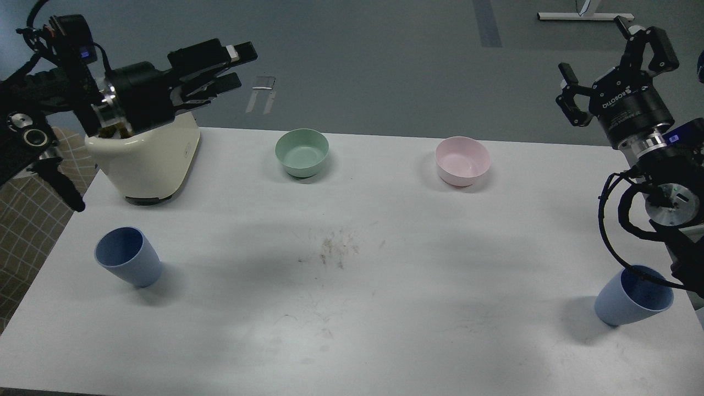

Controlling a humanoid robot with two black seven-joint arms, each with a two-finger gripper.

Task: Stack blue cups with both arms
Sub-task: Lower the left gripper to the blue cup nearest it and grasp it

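While both cups stood far apart on the counter (352,330), our left end effector (234,69), fingers wide apart and empty, hung high above the counter; our spread, empty right end effector (610,60) hung above the right cup (632,297).

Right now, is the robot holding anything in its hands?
No, nothing is held. The left tool and the right tool are both up in the air, empty. The left cup and the right cup sit on the table.

The only legible marking is the brand name ROBOTIQ, printed in white on the black body of the right gripper (610,66); it appears inverted.
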